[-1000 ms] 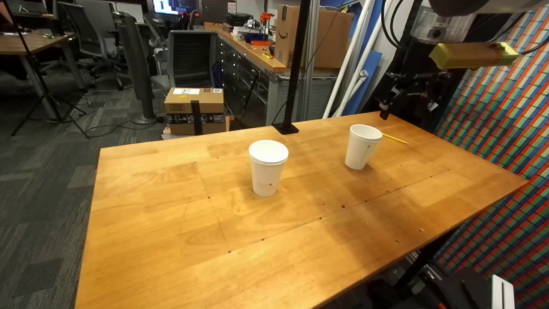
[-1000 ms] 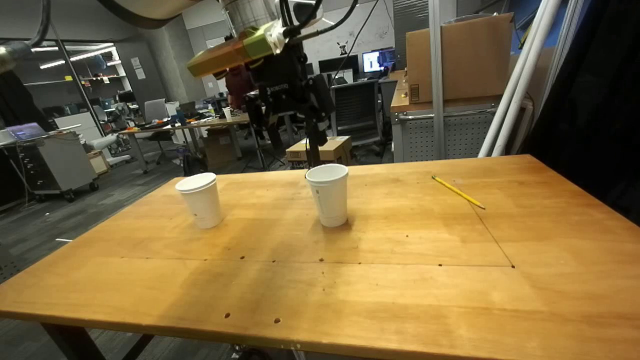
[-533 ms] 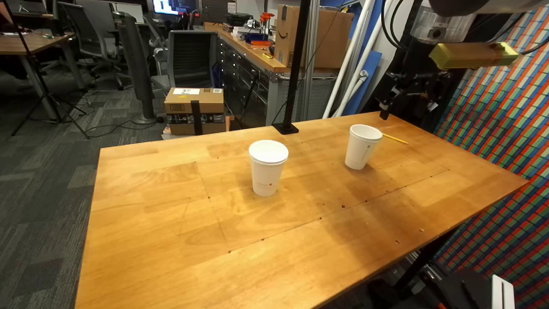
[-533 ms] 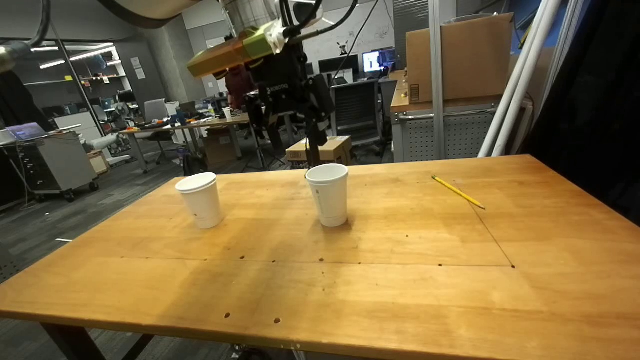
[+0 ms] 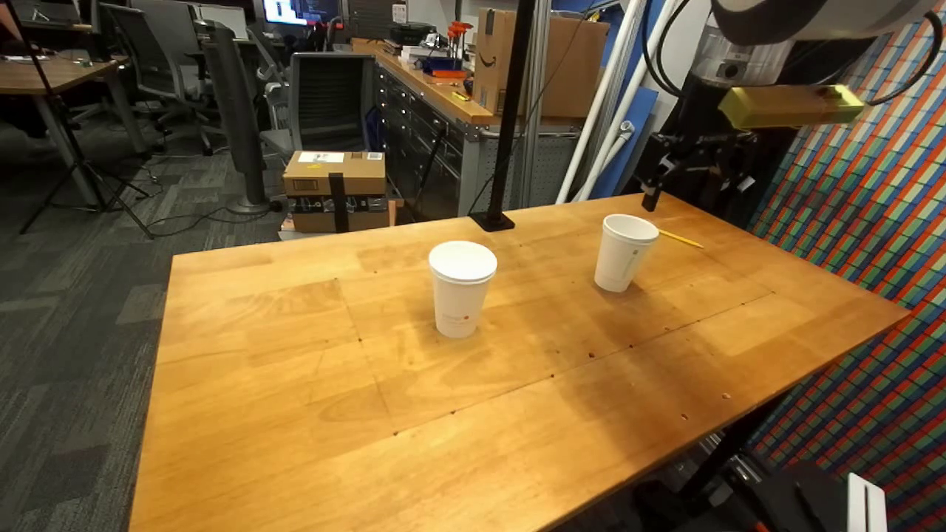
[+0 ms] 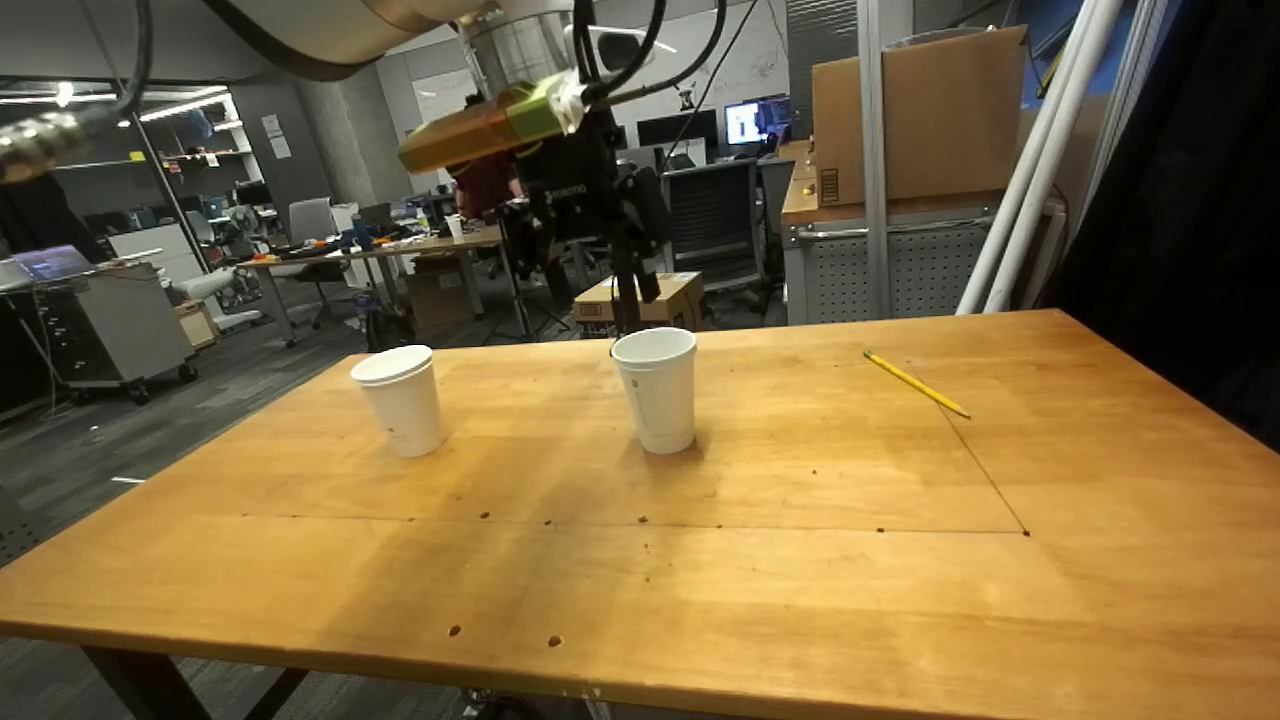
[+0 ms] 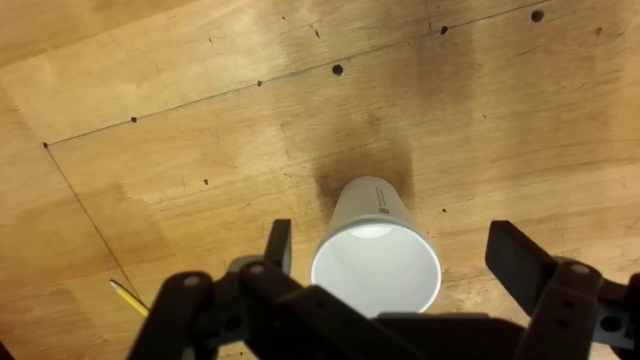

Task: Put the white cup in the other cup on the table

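Note:
Two plain white tapered cups stand upright and apart on the wooden table; I cannot tell which is the white cup and which the other cup. One cup [image 5: 624, 255] [image 6: 662, 400] is open at the top and looks empty in the wrist view [image 7: 370, 205]. The second cup [image 5: 458, 303] [image 6: 403, 412] is out of the wrist view, and its inside is not clear. My gripper [image 5: 698, 188] [image 6: 602, 292] is open and empty, above the table near the first cup. In the wrist view, its fingers [image 7: 389, 240] lie on either side of that cup, not touching it.
A yellow pencil [image 5: 681, 239] [image 6: 916, 384] lies on the wooden table [image 5: 295, 414] beside the first cup and shows in the wrist view [image 7: 129, 297]. A black pole [image 5: 510, 125] stands at the table's far edge. A coloured patterned wall [image 5: 835, 236] is behind the arm.
In the last half second the gripper has moved a little down, left in an exterior view and right in an exterior view. It stays open. The cups and pencil have not moved.

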Motion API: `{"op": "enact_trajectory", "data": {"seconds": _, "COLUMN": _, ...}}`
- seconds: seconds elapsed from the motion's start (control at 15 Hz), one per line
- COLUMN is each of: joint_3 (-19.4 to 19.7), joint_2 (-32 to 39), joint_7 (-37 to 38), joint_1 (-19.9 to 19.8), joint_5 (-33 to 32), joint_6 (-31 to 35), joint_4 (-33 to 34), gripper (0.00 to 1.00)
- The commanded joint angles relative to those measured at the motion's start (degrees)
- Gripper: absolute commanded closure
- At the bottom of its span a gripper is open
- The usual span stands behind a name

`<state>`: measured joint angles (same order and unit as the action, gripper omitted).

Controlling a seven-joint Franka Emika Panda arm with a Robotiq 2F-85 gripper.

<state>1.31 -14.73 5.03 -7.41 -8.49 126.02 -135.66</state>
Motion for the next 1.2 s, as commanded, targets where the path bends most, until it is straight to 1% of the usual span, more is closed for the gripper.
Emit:
{"op": "enact_trajectory", "data": {"seconds": 0.0, "joint_3": 1.1, "joint_2": 4.1, "joint_7": -0.7, "joint_1": 0.8, "joint_5": 0.6, "joint_6": 3.5, "joint_4": 4.5, "gripper": 0.0}}
{"op": "enact_trajectory", "data": {"seconds": 0.2, "joint_3": 1.7, "joint_2": 6.5, "joint_7": -2.0, "joint_1": 0.8, "joint_5": 1.6, "joint_6": 5.3, "joint_4": 7.0, "gripper": 0.0}}
{"op": "enact_trajectory", "data": {"seconds": 0.47, "joint_3": 2.9, "joint_2": 8.5, "joint_7": -4.7, "joint_1": 0.5, "joint_5": 2.6, "joint_6": 6.2, "joint_4": 8.7, "gripper": 0.0}}
{"op": "enact_trajectory", "data": {"seconds": 0.87, "joint_3": 5.5, "joint_2": 10.4, "joint_7": -8.5, "joint_1": -0.2, "joint_5": 4.4, "joint_6": 7.3, "joint_4": 8.4, "gripper": 0.0}}
{"op": "enact_trajectory", "data": {"seconds": 1.13, "joint_3": 5.6, "joint_2": 12.4, "joint_7": -10.8, "joint_1": 0.4, "joint_5": 6.0, "joint_6": 8.4, "joint_4": 8.5, "gripper": 0.0}}
